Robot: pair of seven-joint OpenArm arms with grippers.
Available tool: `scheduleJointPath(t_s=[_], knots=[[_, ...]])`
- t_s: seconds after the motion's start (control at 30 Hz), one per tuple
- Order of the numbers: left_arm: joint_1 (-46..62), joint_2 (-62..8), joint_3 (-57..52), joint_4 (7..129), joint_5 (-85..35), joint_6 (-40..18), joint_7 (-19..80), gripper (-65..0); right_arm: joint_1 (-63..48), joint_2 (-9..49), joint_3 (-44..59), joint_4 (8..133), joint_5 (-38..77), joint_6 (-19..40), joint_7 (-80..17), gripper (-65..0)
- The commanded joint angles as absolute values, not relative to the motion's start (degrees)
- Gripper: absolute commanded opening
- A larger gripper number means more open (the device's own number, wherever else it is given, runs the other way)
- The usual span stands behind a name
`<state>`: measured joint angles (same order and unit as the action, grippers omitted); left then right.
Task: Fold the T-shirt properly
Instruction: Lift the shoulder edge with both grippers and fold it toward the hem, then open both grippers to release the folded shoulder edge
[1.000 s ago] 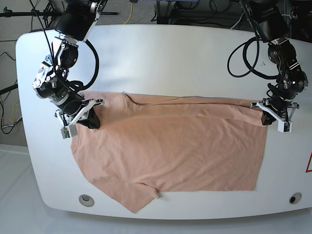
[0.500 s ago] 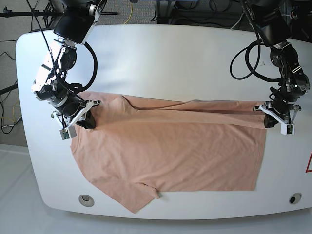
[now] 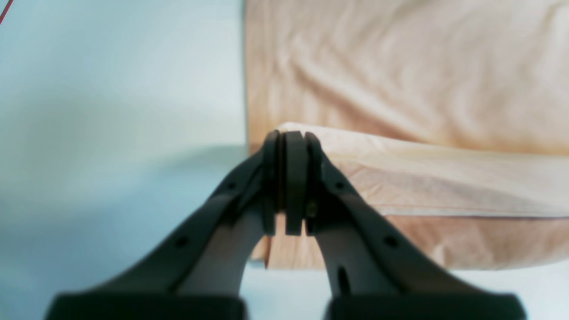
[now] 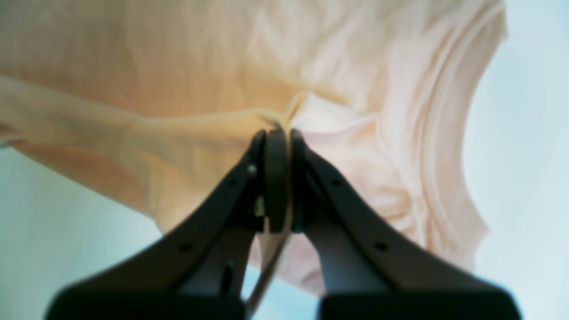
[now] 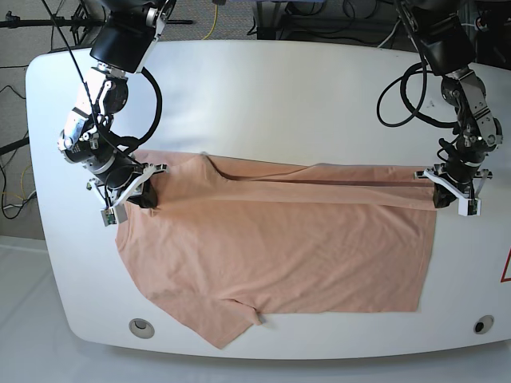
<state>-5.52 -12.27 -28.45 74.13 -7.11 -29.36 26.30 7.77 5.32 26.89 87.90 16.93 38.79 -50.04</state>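
The peach T-shirt (image 5: pixel 279 247) lies spread across the near half of the white table (image 5: pixel 263 96), one sleeve reaching almost to the near edge. Its far edge is lifted into a taut fold running almost from side edge to side edge. The left gripper (image 3: pixel 286 138) is clamped on one end of that fold, the right gripper (image 4: pixel 276 133) pinching bunched cloth at the other.

A peach T-shirt (image 5: pixel 271 247) lies spread across a white table (image 5: pixel 279 96), its far edge folded over and pinched at each end by the closed left gripper (image 5: pixel 444 195) and right gripper (image 5: pixel 144 195), a sleeve lying just short of the table's near edge.
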Motion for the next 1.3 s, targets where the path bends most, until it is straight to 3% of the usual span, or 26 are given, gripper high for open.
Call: scheduleJointPath(t_s=[0.0,0.07,0.17,0.33,0.37,0.43,0.53,0.63,0.7,0.83,1.27], knots=[[-6.90,-13.14,-28.62,75.03,-7.69,-29.23,22.11,-65.0,9.01,6.11,26.95,88.84,17.98,38.81,-48.84,-65.0],[-6.90,-13.14,-28.62,75.03,-7.60,-29.23,20.88,-65.0,9.01,6.11,26.95,88.84,17.89,38.81,-48.84,-64.4],[-6.90,-13.14,-28.62,75.03,-7.08,-29.23,19.74,-65.0,9.01,6.11,26.95,88.84,17.89,38.81,-48.84,-58.2],[-6.90,-13.14,-28.62,75.03,-6.81,-29.23,19.74,-63.8,9.01,6.11,26.86,88.84,17.89,38.81,-48.92,-36.0],[-6.90,-13.14,-28.62,75.12,-6.81,-29.23,19.74,-61.5,8.84,6.11,26.86,88.84,17.89,38.81,-48.92,-28.7],[-6.90,-13.14,-28.62,75.21,-6.81,-29.23,19.74,-56.3,8.75,6.11,26.86,88.84,17.89,38.81,-48.92,-21.0],[-6.90,-13.14,-28.79,75.30,-6.81,-29.14,19.65,-41.6,8.75,6.11,26.86,88.84,17.89,38.81,-49.01,-11.6],[-6.81,-13.14,-28.88,75.47,-6.99,-28.79,19.47,-29.5,8.66,6.11,26.86,88.92,17.89,38.81,-49.01,-11.2],[-6.81,-13.14,-28.88,76.18,-6.90,-27.21,19.47,-26.3,8.66,6.11,26.86,89.10,17.89,38.81,-49.01,-11.7],[-6.37,-13.14,-28.88,78.55,-6.90,-24.66,19.47,-25.9,8.66,6.20,26.86,89.19,17.89,38.81,-49.01,-13.7],[-4.53,-13.14,-28.88,84.35,-6.90,-24.66,19.82,-25.9,8.66,7.08,26.86,89.27,18.15,38.81,-49.01,-14.4]])
